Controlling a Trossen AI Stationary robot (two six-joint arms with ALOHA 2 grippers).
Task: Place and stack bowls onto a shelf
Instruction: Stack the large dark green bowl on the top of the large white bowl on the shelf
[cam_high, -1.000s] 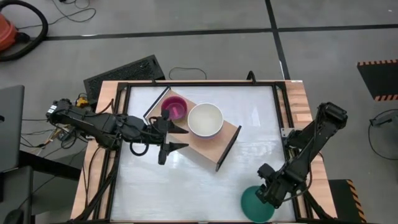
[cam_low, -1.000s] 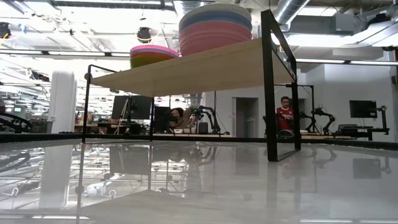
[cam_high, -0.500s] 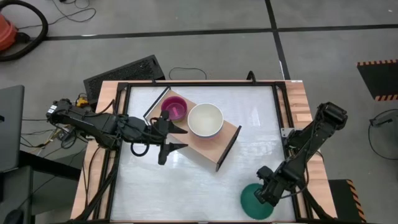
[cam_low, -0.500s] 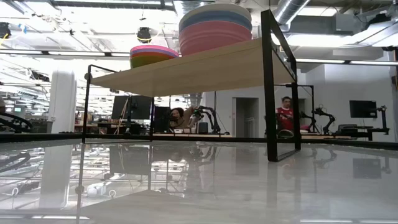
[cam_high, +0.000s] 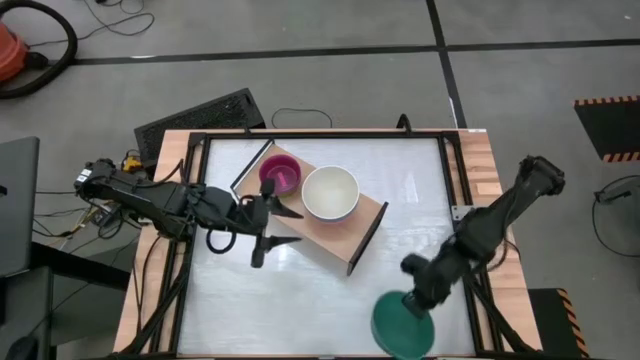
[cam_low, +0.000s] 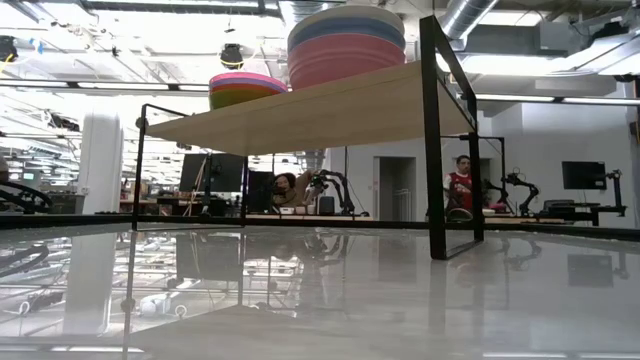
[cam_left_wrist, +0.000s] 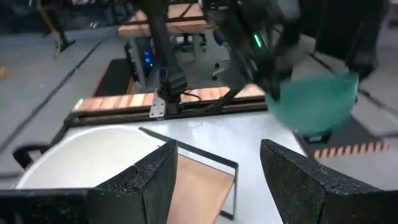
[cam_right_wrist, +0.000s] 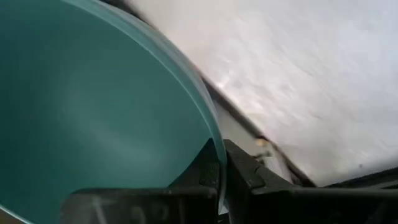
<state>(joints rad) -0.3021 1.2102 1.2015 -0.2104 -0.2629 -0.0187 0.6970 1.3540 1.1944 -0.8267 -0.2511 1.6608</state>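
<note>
Right gripper (cam_high: 412, 303) sat at lower right of the high view, jaws clenched on the rim of the dark green round bowl (cam_high: 403, 322), which was at the near edge of the white worktop (cam_high: 330, 300). Light-wood shelf (cam_high: 342, 231) lay diagonally at upper centre, carrying a stack topped by a magenta bowl (cam_high: 280, 173) and another topped by a cream-white bowl (cam_high: 330, 192). Left gripper (cam_high: 272, 225) hung beside the shelf's left edge, jaws released. Bare worktop separated shelf and green bowl.

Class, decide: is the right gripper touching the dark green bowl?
Touching. In the right wrist view, the right gripper pinches the dark green bowl at its rim, fingers on either side.
</note>
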